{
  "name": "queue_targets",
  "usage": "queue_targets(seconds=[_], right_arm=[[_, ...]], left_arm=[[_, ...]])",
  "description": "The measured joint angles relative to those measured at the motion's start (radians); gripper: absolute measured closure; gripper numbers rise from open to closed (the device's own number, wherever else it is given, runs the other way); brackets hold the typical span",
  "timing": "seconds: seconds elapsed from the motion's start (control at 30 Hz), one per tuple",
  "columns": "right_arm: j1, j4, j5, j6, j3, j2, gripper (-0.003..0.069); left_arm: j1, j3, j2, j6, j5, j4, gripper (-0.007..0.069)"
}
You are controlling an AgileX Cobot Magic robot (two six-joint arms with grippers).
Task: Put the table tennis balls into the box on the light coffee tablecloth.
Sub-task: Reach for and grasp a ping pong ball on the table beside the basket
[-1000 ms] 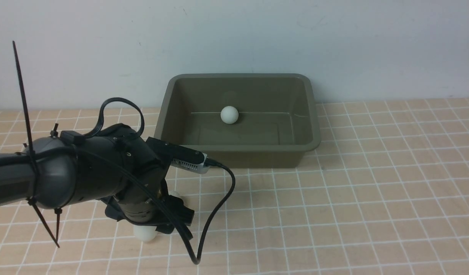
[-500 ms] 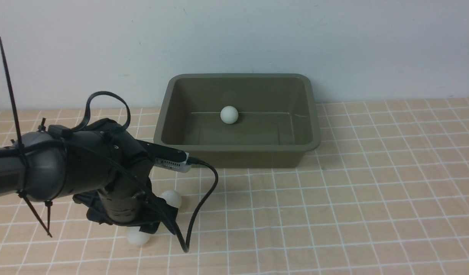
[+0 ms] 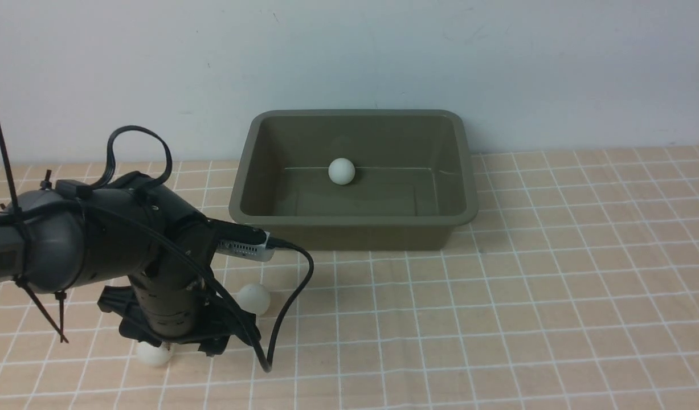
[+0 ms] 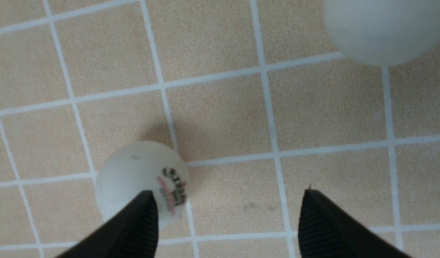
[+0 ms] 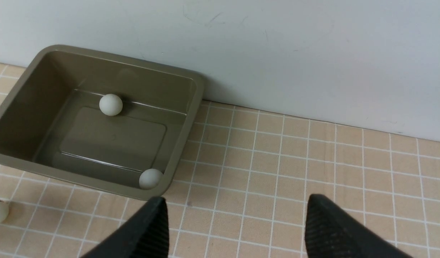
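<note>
On my far left, my left gripper points down at the light coffee tablecloth, jaws apart and holding nothing. The printed ball lies on the cloth at one fingertip, partly under it, not in the gap between the two. From the front my own wrist covers the jaws, and only the lower edge of this ball peeks out below.

Just to the right a second ball sits free on the cloth, near the first but apart from it. My black cable hangs in a loop right beside it, between it and the open cloth.

Further right and back, the box stands against the wall. One ball rests at its far wall; another ball lies in its near right corner, which the near wall hides from the front.

My right gripper hangs above the cloth, high up and well away from the box, fingers spread and empty.
</note>
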Motion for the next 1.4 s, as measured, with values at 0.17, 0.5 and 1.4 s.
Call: queue_targets(seconds=[0.17, 0.5, 1.4], right_arm=[[0.0, 0.0, 0.0, 0.0, 0.0, 0.0, 0.0192], [0.0, 0.0, 0.0, 0.0, 0.0, 0.0, 0.0192], [0.0, 0.013, 0.0, 0.0, 0.0, -0.001, 0.0192]], left_arm=[[0.032, 0.0, 0.0, 0.005, 0.0, 0.0, 0.019], [0.047, 0.0, -0.02, 0.06, 0.025, -0.001, 0.019], [0.525, 0.086, -0.275, 0.419, -0.001, -0.377, 0.0232]])
